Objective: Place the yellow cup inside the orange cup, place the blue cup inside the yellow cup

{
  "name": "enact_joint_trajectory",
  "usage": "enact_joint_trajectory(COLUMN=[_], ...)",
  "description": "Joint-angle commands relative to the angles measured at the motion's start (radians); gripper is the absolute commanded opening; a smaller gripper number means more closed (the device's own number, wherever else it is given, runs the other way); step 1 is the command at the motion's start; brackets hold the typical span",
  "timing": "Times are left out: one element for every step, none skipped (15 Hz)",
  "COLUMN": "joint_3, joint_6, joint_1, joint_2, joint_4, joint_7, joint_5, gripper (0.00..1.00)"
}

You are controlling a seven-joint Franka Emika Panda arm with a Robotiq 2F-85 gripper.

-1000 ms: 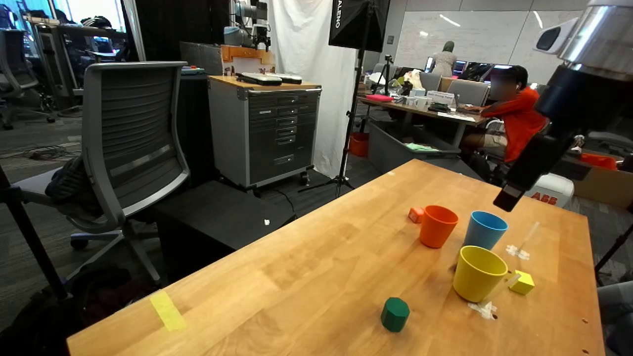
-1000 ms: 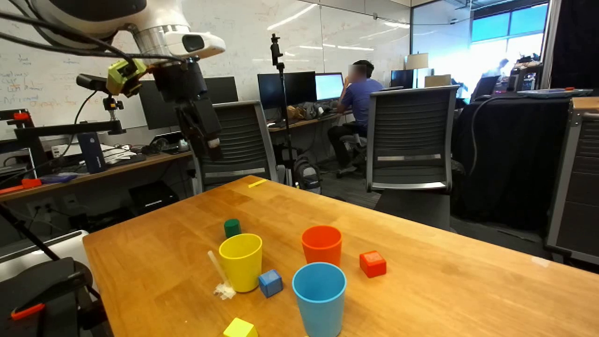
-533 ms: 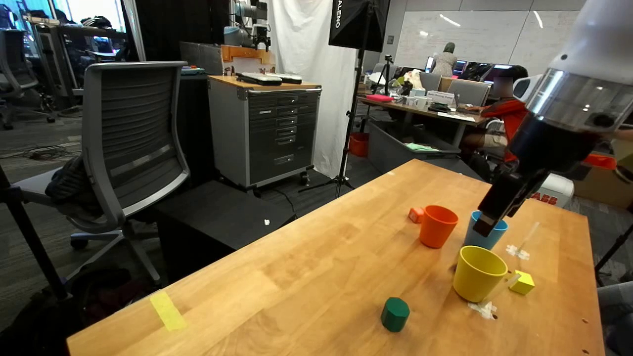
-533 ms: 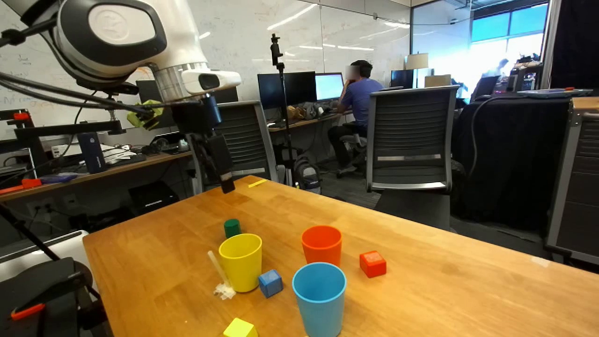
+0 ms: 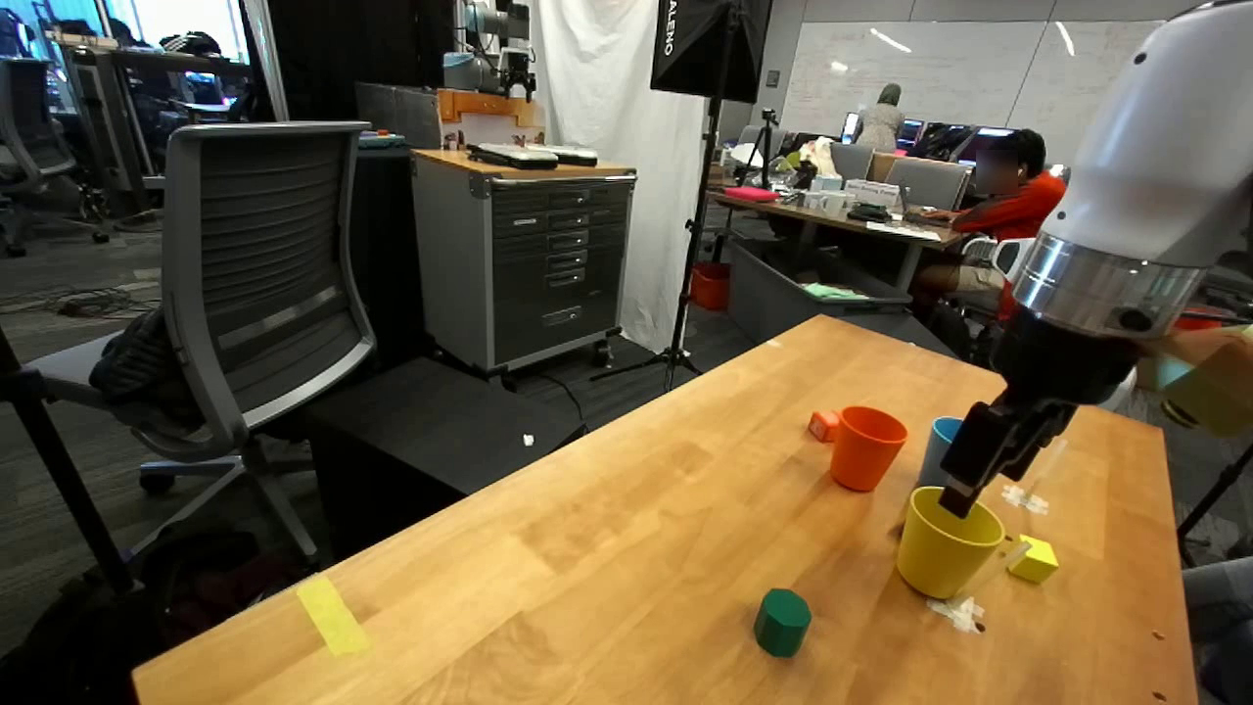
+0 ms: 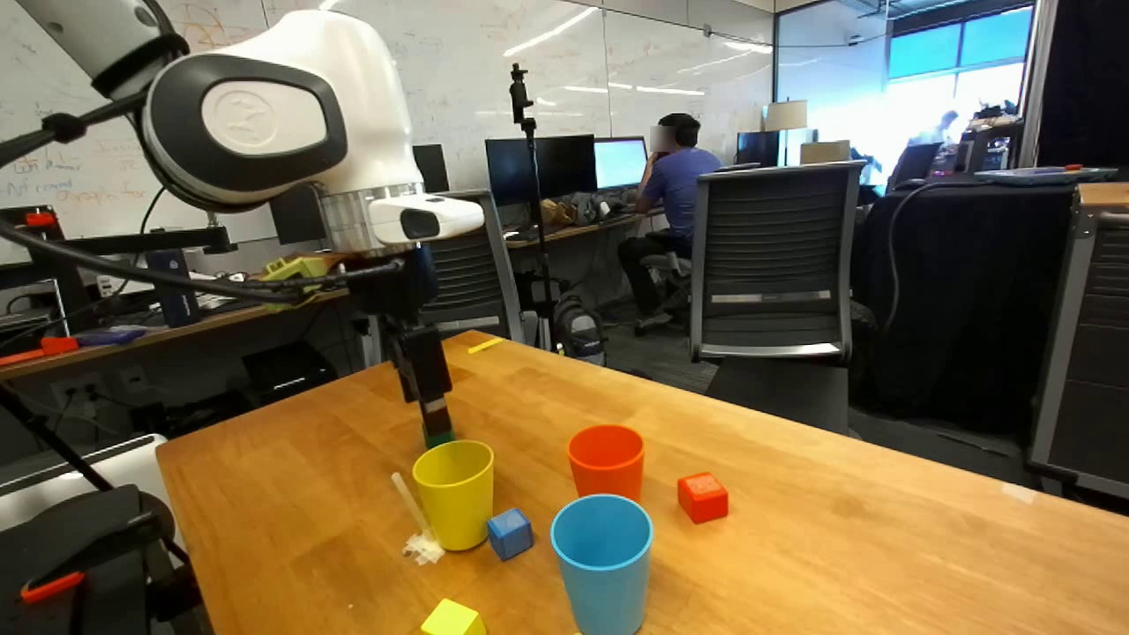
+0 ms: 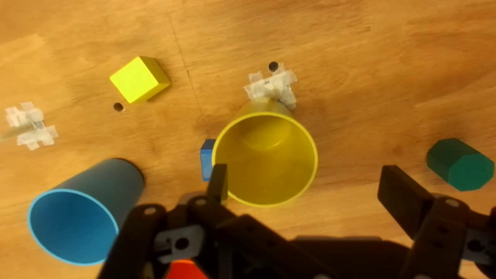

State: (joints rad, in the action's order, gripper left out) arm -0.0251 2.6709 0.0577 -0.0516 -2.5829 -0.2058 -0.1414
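In an exterior view, 3 cups stand on the desk (image 6: 882, 547): left cup (image 6: 457, 507), front cup (image 6: 605, 578) and, behind that, rear cup (image 6: 609, 469). A middle cube (image 6: 510, 534) lies between left and front cups, a right cube (image 6: 703, 498) right of the rear cup, a near block (image 6: 452, 620) before the left cup, a far block (image 6: 441, 438) behind.

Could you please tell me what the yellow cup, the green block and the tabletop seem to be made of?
The yellow cup: probably plastic, slightly glossy; thin, evenly coloured wall with a soft highlight inside.
The green block: painted wood or plastic, unclear which; flat, solid-coloured faces, little shine.
The tabletop: apparently wood, satin-looking; visible grain and strips of differing tone.
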Motion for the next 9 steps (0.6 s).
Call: enact_joint_trajectory(joint_3=[-0.013,-0.012,-0.014,-0.015,-0.017,-0.019,-0.02,-0.024,-0.025], joint_6=[0.072,0.1,0.124,0.151,0.168,0.18,0.188,0.193,0.195], joint_1=[-0.011,-0.013,-0.017,-0.019,-0.021,-0.023,-0.025,-0.028,-0.029], joint_2=[-0.062,-0.074,-0.086,-0.098,-0.109,-0.121,-0.133,-0.143,-0.153], joint_4=[0.015,0.013,0.014,0.015,0.017,0.02,0.023,0.026,0.028], joint_7=[0.007,0.014,0.009,0.011,0.012,0.013,0.015,0.013,0.014], joint_5=[0.009,0.015,0.01,0.013,0.012,0.013,0.015,0.01,0.01], gripper=[1.0,1.0,1.0,1.0,1.0,1.0,1.0,1.0,1.0])
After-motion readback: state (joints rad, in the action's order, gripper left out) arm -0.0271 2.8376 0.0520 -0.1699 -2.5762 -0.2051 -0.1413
